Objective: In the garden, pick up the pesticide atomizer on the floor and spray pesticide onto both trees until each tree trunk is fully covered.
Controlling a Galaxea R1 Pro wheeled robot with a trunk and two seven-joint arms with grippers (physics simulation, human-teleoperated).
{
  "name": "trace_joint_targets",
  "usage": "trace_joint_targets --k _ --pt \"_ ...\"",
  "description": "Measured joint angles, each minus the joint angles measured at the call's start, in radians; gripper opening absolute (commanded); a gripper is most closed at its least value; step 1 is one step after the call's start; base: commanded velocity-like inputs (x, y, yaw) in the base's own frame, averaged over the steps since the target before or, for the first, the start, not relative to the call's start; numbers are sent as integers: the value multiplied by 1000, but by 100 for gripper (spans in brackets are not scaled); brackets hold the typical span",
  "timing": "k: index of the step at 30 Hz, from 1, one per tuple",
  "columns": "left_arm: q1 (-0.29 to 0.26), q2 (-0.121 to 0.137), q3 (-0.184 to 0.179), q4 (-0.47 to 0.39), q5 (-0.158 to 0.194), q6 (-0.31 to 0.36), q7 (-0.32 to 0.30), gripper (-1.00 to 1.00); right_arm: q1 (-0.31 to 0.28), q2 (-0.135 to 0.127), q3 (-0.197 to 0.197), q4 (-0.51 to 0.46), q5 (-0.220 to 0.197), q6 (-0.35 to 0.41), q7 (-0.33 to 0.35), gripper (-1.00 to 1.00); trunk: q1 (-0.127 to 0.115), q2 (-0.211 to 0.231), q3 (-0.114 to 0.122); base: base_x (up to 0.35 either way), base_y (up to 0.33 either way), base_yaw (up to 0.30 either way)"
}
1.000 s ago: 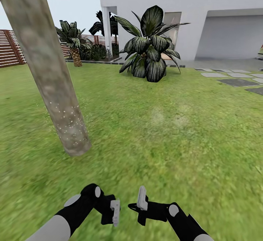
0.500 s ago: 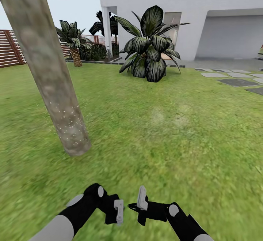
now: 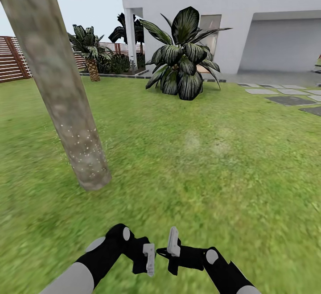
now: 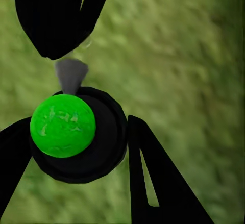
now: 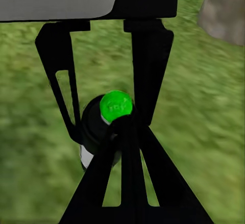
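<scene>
The right gripper (image 3: 171, 253) holds the pesticide atomizer (image 5: 104, 124) low over the lawn (image 3: 209, 164), its green button (image 5: 116, 104) on top. The left gripper (image 3: 149, 258) sits just beside it, fingers wide around the sprayer. The tree trunk (image 3: 67, 106) stands ahead at the left, white dots low down. Best to aim higher at bare bark, then press

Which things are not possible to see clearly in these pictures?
- Tree trunk: upper part cut off by the head view's top edge.
- Pesticide atomizer: label mostly hidden behind black fingers in the right wrist view; too small in the head view.
- Left gripper: whether it already grips the atomizer held at the right gripper is unclear.
</scene>
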Motion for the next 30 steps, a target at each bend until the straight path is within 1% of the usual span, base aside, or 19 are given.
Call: trace_joint_targets --k 4,14,16,18,19,21,23,25,26,27,28,29,30 --pt "0 -7 1 1 -1 0 0 -100 0 0 0 0 0 0 0 -100 0 0 0 0 0 0" --pt "0 -6 1 1 -2 0 0 -100 0 0 0 0 0 0 0 -100 0 0 0 0 0 0" --pt "0 -1 3 2 -3 0 1 -100 0 0 0 0 0 0 0 -100 0 0 0 0 0 0" --pt "0 11 16 3 -5 -1 1 -100 0 0 0 0 0 0 0 -100 0 0 0 0 0 0" --pt "0 25 23 4 -8 -2 2 -100 0 0 0 0 0 0 0 -100 0 0 0 0 0 0" --pt "0 65 34 3 -11 -3 0 -100 0 0 0 0 0 0 0 -100 0 0 0 0 0 0" --pt "1 109 36 3 -11 -3 -1 -100 0 0 0 1 0 0 0 -100 0 0 0 0 0 0" --pt "1 146 36 3 -10 -3 -1 -100 0 0 0 1 0 0 0 -100 0 0 0 0 0 0" --pt "1 169 36 3 -13 -2 -1 -100 0 -1 0 1 0 0 0 -100 0 0 0 0 0 0" --pt "2 210 36 3 -15 0 -1 -100 0 -1 0 2 0 0 0 -100 0 0 0 0 0 0" --pt "2 236 36 3 -18 1 -2 -100 0 -1 0 2 0 0 0 -100 0 0 0 0 0 0" --pt "3 261 37 3 -19 2 -2 -100 0 -1 0 2 0 0 0 100 0 0 0 0 0 0" --pt "3 304 38 3 -18 6 -1 -100 0 -2 -1 2 0 0 0 100 0 0 0 0 0 0"
